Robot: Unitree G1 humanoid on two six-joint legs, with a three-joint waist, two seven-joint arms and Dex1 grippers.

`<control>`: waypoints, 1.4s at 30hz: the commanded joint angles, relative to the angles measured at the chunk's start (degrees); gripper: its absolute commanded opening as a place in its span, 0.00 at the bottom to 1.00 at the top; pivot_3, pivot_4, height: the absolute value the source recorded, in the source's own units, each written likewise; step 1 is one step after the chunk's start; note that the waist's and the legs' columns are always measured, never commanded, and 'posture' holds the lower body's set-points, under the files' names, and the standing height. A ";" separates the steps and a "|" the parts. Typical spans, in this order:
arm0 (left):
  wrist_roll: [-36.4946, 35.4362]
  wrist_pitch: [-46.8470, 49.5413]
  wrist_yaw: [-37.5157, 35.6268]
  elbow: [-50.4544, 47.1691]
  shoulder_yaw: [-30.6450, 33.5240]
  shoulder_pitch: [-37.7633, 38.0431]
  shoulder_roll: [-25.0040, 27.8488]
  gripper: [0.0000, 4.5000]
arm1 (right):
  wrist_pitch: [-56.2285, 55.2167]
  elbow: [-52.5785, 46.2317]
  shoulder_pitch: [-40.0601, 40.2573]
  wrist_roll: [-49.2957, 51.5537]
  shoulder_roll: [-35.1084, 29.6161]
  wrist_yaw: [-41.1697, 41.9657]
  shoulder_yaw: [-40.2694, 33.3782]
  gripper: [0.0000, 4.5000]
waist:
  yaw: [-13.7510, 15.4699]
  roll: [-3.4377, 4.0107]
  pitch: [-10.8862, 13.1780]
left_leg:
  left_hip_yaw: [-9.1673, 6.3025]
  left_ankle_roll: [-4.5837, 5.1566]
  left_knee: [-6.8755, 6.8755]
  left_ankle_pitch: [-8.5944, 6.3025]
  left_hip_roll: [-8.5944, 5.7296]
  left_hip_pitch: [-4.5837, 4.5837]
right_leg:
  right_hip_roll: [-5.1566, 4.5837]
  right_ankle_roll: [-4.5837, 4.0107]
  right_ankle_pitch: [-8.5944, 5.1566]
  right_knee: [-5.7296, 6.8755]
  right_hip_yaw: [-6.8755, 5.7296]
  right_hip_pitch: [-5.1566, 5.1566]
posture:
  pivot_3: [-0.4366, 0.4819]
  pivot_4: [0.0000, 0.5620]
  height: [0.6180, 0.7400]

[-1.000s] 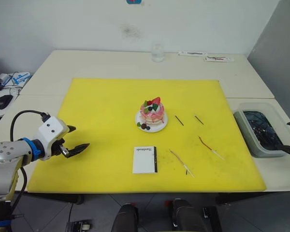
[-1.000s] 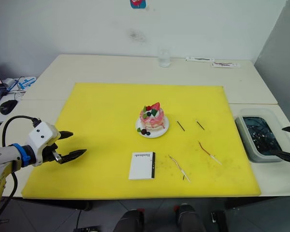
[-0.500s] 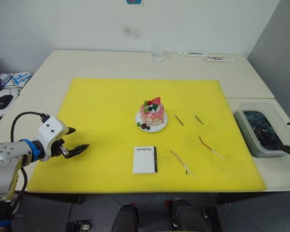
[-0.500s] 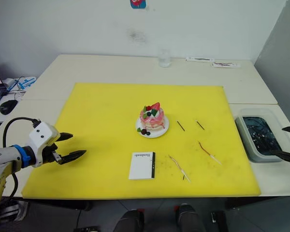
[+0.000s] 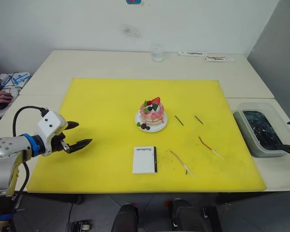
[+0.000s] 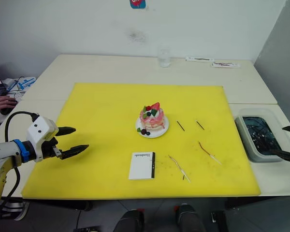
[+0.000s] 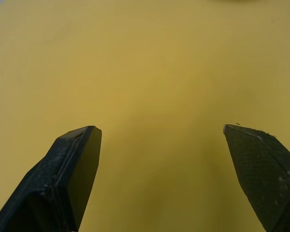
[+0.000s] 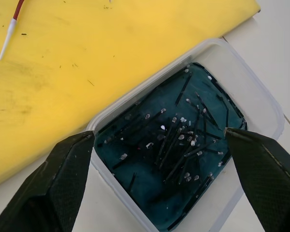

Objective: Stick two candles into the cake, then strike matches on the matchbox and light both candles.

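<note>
Clearly nothing planted yet: both candles (image 5: 210,148) flat on mat right of cake (image 5: 152,116), nearer wide-open right gripper (image 8: 159,159); left gripper (image 5: 76,135) wide too, far left.

pink cake (image 5: 152,116) upright, candles (image 5: 181,163) flat, matchbox (image 5: 145,159), matches (image 5: 179,120)

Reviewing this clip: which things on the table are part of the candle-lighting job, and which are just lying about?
Job: cake; reddish candle; golden candle; two matches; matchbox.

Lying about: glass; tray of spent sticks; two packets by the wall; yellow mat. Both grippers, left and right, are open and empty.
</note>
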 commanded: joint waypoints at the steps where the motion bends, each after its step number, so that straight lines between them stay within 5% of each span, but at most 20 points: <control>1: -0.97 -0.64 0.30 -0.94 2.09 0.26 0.19 0.99 | -0.54 -0.79 -0.59 0.27 -0.73 -0.11 -1.32 1.00 | 0.00 0.00 0.00 | 0.00 0.00 0.00 0.00 0.00 0.00 | 0.00 0.00 0.00 0.00 0.00 0.00 | 0.48 0.27 1.00; 17: -7.92 8.90 -1.55 -11.98 4.20 4.44 1.76 0.99 | 2.36 -6.08 -3.88 2.37 -0.77 -0.19 0.20 1.00 | -0.01 0.03 -0.01 | -0.02 0.00 0.01 0.00 0.00 0.01 | 0.01 0.00 0.00 0.04 0.01 0.00 | 0.48 0.27 1.00; 22: -17.28 19.18 -2.46 -21.58 3.40 4.33 1.27 0.99 | 7.81 -13.68 -5.55 5.57 -0.84 -0.36 0.64 1.00 | -0.01 0.03 -0.01 | -0.01 0.00 0.05 0.00 0.00 0.01 | 0.01 0.02 0.01 0.06 0.03 0.01 | 0.48 0.27 1.00; 27: -27.94 27.82 -0.48 -33.21 -1.27 3.24 -1.01 0.99 | 15.13 -23.50 -5.16 9.84 0.76 -2.45 -0.14 1.00 | 0.02 0.03 -0.01 | -0.04 0.00 0.05 0.00 0.00 0.01 | 0.01 0.02 0.01 0.05 0.02 0.03 | 0.48 0.27 1.00; 34: -31.43 30.25 1.94 -36.86 -11.49 -5.34 -5.25 0.99 | 29.93 -43.02 0.08 15.96 8.18 -14.55 1.54 1.00 | 0.55 0.02 -0.01 | -0.19 0.00 0.09 0.00 -0.01 0.03 | 0.09 0.03 0.02 0.09 -0.01 0.10 | 0.48 0.27 1.00; 42: -31.69 30.95 3.69 -36.41 -17.57 -10.69 -9.39 0.99 | 37.39 -48.03 5.92 14.32 12.39 -22.66 6.67 1.00 | 0.51 0.00 -0.03 | -0.18 0.01 0.14 0.01 -0.07 0.02 | 0.07 0.08 0.05 0.02 0.05 0.15 | 0.48 0.27 1.00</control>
